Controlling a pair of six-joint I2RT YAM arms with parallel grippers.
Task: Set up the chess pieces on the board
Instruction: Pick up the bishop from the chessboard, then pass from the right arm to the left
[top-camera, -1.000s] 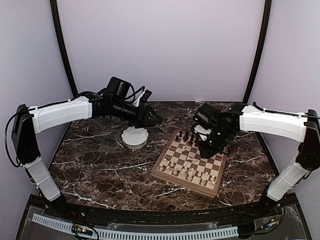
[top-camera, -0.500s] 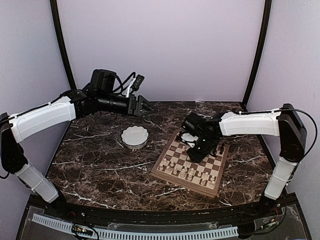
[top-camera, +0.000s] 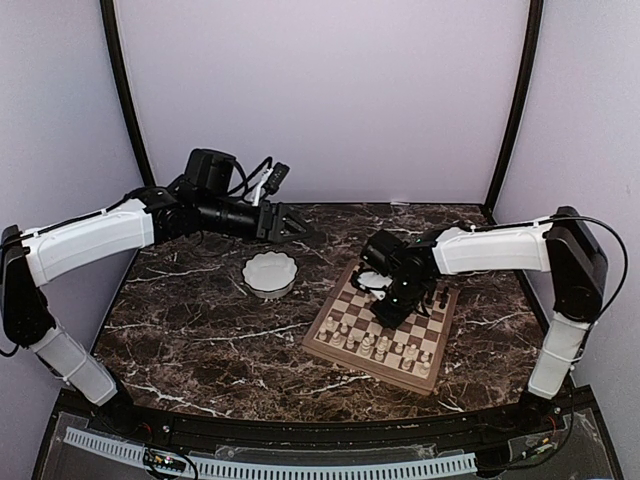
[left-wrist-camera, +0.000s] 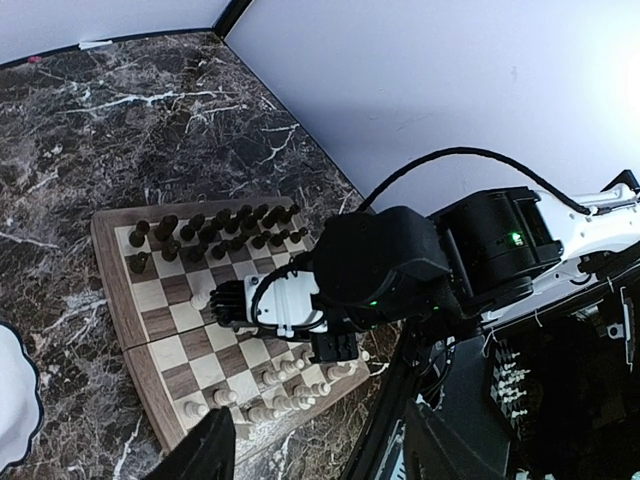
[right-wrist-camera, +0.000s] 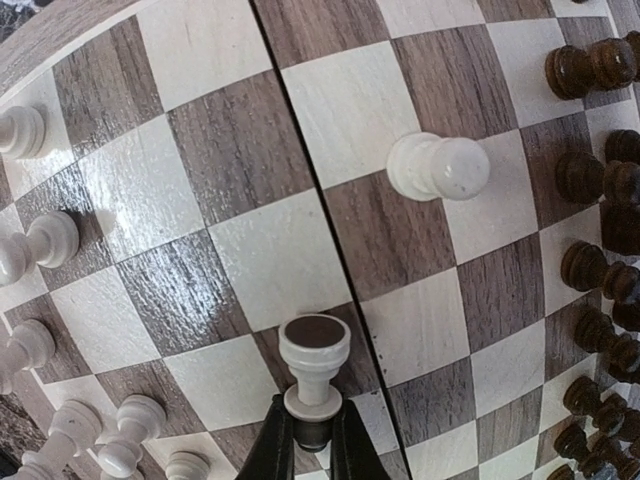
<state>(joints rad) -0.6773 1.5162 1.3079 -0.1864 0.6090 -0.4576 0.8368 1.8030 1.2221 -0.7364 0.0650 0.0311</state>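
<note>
Black left gripper (top-camera: 298, 225) hangs at the back-left of the table, fingers apart, nothing between them. It is well apart from the white bowl (top-camera: 247, 272) and from the board (right-wrist-camera: 240, 150), so I see little risk there unless it swings across.

Right gripper (right-wrist-camera: 310, 415) is low over the board with its fingers pinched tight on a pale pawn (right-wrist-camera: 314, 360), held by the head end only. The dark felt base faces my wrist camera, so the pawn looks tilted, not square to the board. I can't tell if it touches the wood yet.

Main risks, as I judge them:
- If I let go while it is tilted, it tips and rolls.
- It hangs just beside the centre seam; a base set on that seam could rock.
- The grip is small and the head round, so the pawn could pivot or squirt out.
- The pale row (right-wrist-camera: 50, 240) sits near on the left, and my fingers could clip it on the way out.
- A lone pale piece (right-wrist-camera: 438, 167) stands mid-board; upright or toppled, I can't tell.
- The dark pieces (right-wrist-camera: 590, 65) at the right are farther off, so less of a worry.
</note>
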